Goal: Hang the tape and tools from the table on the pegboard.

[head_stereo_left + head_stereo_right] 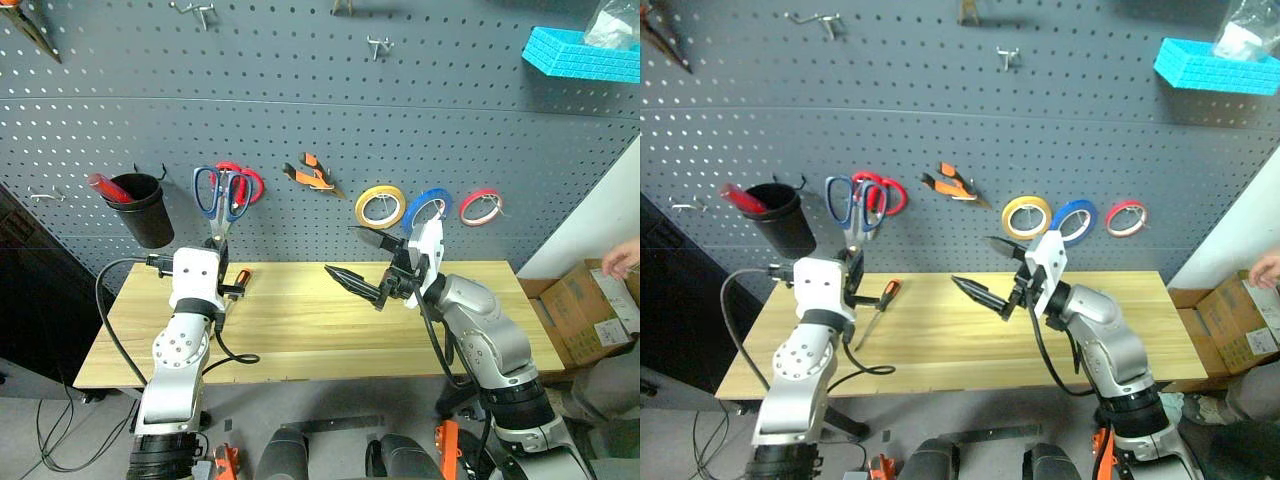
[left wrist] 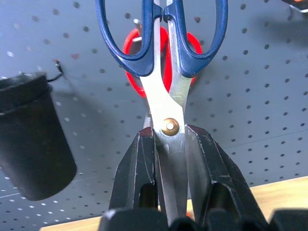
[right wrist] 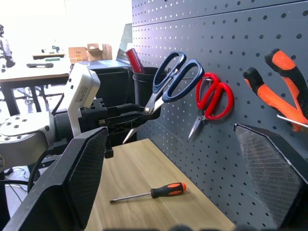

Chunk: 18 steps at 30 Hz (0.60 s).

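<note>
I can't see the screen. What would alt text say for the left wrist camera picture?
The left gripper clamps the blades of blue-handled scissors, handles raised toward the grey pegboard. Red-handled scissors hang behind them, beside a black cup.

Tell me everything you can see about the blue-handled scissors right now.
The blue-handled scissors have two dark blue, plastic-looking finger loops, shiny steel blades and a brass-coloured pivot screw. The blades are closed. They stand handles up, blades pointing down, clamped by the blades between the fingers of the left hand, which is shut on them. They are raised in front of the pegboard, overlapping the red-handled scissors hanging there.
</note>
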Each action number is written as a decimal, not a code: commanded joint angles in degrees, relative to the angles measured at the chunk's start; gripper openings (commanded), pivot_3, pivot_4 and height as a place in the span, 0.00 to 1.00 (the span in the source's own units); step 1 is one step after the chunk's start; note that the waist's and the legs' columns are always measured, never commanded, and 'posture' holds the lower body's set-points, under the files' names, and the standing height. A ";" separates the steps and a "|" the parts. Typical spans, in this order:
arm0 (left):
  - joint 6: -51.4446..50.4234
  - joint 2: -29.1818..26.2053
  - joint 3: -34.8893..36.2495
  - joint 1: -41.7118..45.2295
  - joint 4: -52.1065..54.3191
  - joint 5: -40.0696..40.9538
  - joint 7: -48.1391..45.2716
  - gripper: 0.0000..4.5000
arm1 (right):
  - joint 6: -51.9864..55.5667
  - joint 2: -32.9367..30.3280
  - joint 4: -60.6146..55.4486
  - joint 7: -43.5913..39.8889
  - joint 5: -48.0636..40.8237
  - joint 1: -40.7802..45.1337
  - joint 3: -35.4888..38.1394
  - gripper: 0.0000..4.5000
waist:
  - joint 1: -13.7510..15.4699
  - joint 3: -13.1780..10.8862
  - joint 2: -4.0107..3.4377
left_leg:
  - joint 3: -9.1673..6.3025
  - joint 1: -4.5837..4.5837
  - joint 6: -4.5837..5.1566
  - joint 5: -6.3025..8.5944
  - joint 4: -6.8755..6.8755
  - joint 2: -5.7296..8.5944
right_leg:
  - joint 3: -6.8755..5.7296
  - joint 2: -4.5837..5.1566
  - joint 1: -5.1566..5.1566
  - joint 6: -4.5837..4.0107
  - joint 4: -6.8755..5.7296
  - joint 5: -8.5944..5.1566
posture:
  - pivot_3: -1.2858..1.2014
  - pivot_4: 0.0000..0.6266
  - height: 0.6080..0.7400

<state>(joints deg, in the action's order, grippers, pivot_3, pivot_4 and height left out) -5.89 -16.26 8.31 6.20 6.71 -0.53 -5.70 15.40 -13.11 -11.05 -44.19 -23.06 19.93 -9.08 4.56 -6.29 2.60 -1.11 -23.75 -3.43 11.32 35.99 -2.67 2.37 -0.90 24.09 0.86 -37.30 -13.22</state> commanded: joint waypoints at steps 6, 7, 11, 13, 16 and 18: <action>-2.28 -1.14 1.19 6.03 -5.52 4.14 -3.53 0.11 | -0.49 -0.72 -3.05 1.43 -0.17 0.80 1.11 1.00 | -0.09 0.14 0.02 | 0.01 0.05 0.00 0.00 0.07 0.01 | 0.02 -0.01 -0.01 0.00 -0.15 0.00 | 0.59 0.05 1.00; -2.26 -1.45 1.32 7.07 -6.57 4.27 -3.80 0.11 | -0.43 -0.78 -3.08 1.46 -0.21 0.81 1.12 1.00 | -0.08 0.14 0.03 | 0.00 0.06 0.01 -0.01 0.08 0.01 | 0.02 -0.02 0.00 0.00 -0.23 0.00 | 0.59 0.05 1.00; -1.87 -2.22 1.78 9.60 -8.77 4.89 -4.52 0.19 | -0.12 -1.01 -3.34 1.43 -0.38 0.74 1.07 1.00 | -0.14 0.14 0.03 | 0.00 0.20 0.02 -0.02 0.10 0.01 | 0.04 -0.03 -0.02 -0.01 -0.41 -0.01 | 0.59 0.05 1.00; -1.54 -2.47 1.93 10.10 -9.24 5.00 -4.61 0.34 | -0.01 -1.17 -3.57 1.45 -0.58 0.63 1.07 1.00 | -0.18 0.14 0.03 | 0.05 0.30 0.02 -0.02 0.10 0.01 | 0.09 -0.03 -0.06 -0.01 -0.46 -0.01 | 0.59 0.06 1.00; -1.41 -2.64 2.19 9.88 -9.30 5.06 -4.51 0.54 | 0.21 -1.24 -4.21 1.35 -1.25 0.30 1.14 1.00 | -0.25 0.14 0.02 | 0.12 0.38 0.02 -0.03 0.09 0.01 | 0.15 -0.03 -0.08 -0.03 -0.52 -0.02 | 0.59 0.07 1.00; -1.59 -2.75 2.53 9.42 -9.27 5.10 -4.33 0.69 | 0.54 -0.99 -4.66 1.30 -2.15 0.19 1.22 1.00 | -0.29 0.14 0.02 | 0.13 0.39 0.02 -0.03 0.09 0.01 | 0.15 -0.03 -0.08 -0.03 -0.54 -0.03 | 0.58 0.08 1.00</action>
<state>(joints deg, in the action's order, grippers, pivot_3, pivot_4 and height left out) -8.30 -18.34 9.46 15.39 -3.57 4.23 -10.29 15.82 -14.18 -13.14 -42.80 -23.67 19.69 -9.03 4.27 -6.15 2.62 -0.98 -23.35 -3.41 11.30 36.08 -2.67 2.53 -0.93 24.00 0.82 -37.86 -13.24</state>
